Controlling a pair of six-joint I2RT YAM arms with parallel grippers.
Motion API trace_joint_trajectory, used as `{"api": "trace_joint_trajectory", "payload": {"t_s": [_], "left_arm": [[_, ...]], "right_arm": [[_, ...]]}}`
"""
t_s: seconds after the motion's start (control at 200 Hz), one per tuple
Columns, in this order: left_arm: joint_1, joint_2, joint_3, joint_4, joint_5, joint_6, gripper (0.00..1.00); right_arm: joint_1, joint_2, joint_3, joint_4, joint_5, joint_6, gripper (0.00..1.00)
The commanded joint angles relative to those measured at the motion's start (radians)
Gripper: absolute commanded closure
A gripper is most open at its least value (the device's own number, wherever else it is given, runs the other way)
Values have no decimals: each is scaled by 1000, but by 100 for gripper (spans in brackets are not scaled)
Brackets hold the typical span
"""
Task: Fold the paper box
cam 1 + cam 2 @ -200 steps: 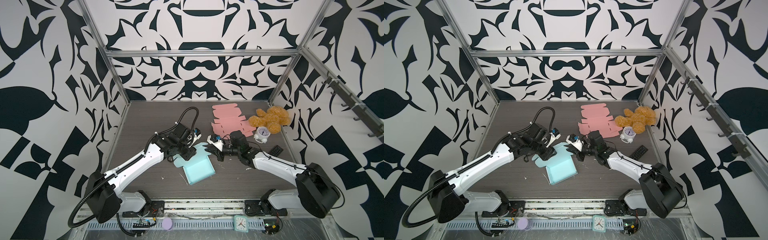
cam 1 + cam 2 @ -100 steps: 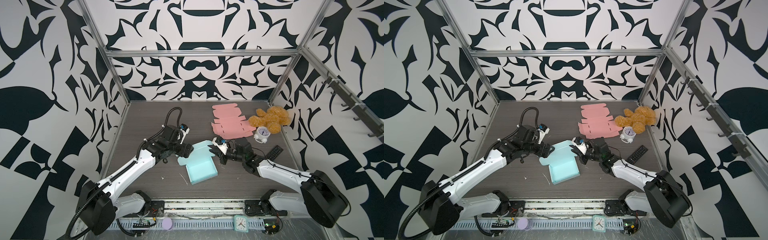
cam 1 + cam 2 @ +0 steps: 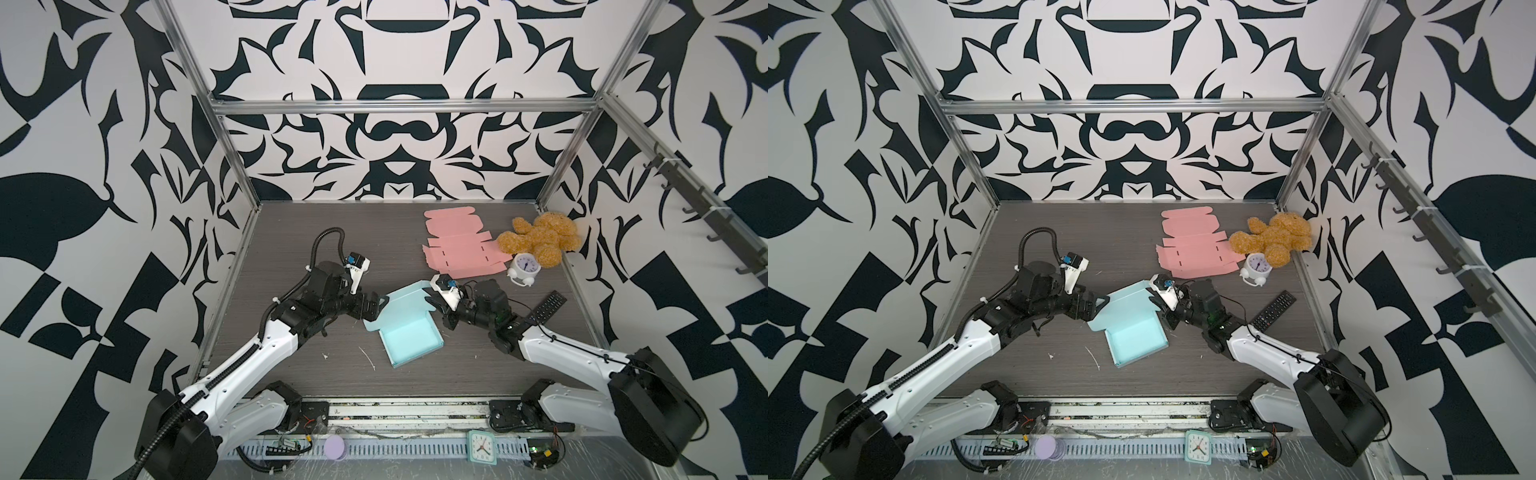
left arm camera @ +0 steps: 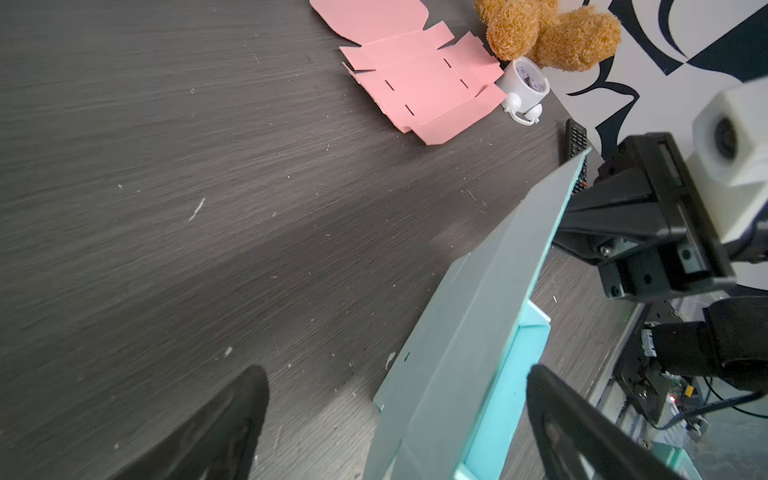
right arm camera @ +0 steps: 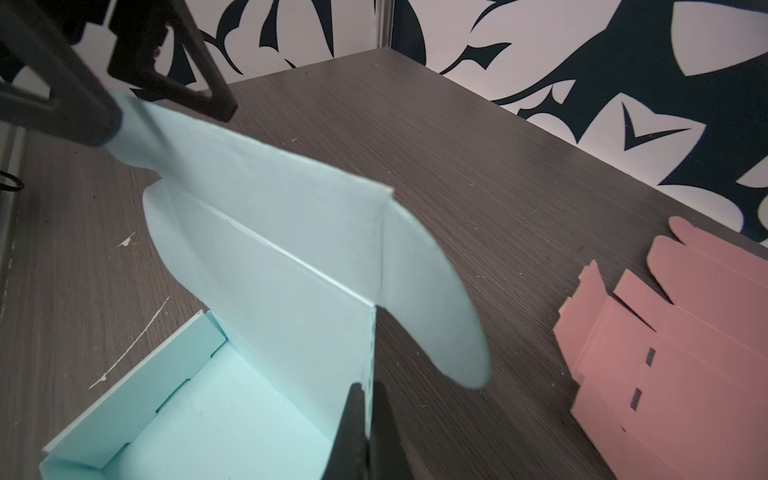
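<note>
- Could lose the raised lid (image 5: 270, 232) of the paper box (image 3: 409, 332): gripped at one corner only, so likely to sag back or twist along its crease.
- Could crumple or tear the thin card through any sharp pull from the right gripper (image 3: 436, 305), pressed together and seemingly pinching the box at the lid's hinge corner, on the side toward the worktop's right edge.
- Could drag the light tray across the worktop (image 3: 291, 249) instead of folding it, for want of anything pinning the base.
- Could snag the rounded side flap (image 5: 432, 299), sticking outward and not yet tucked in; would probably jam outside the wall rather than slide inside on closing the lid.
- Could clip or bend the lid's edge by closing the left gripper (image 3: 376, 307) off-line: spread wide, holding nothing, set astride the lid's free end on the side toward the left edge, one finger to each face; contact impossible to tell.
- Sits near the middle of the worktop, a little toward the front edge, tray open upward, lid tilted up, directly between the two grippers.
- Lies well apart from the pink flat blank (image 3: 461, 253) toward the back right corner; no trouble likely from there.
</note>
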Motion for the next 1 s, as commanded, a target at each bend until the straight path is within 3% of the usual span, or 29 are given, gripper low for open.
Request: {"api": "trace_joint_trajectory", "payload": {"t_s": [0.0, 0.535, 0.72, 0.995], "left_arm": [[3, -35, -39, 93, 46, -25, 1], [4, -75, -156, 239, 90, -16, 1], [4, -74, -163, 223, 45, -1, 0], [4, -5, -218, 339, 78, -2, 14]], "right_arm": [[-2, -31, -7, 34, 87, 17, 100], [-2, -53, -39, 37, 150, 55, 100], [-2, -56, -43, 42, 148, 61, 100], [-2, -68, -45, 33, 158, 92, 100]]}}
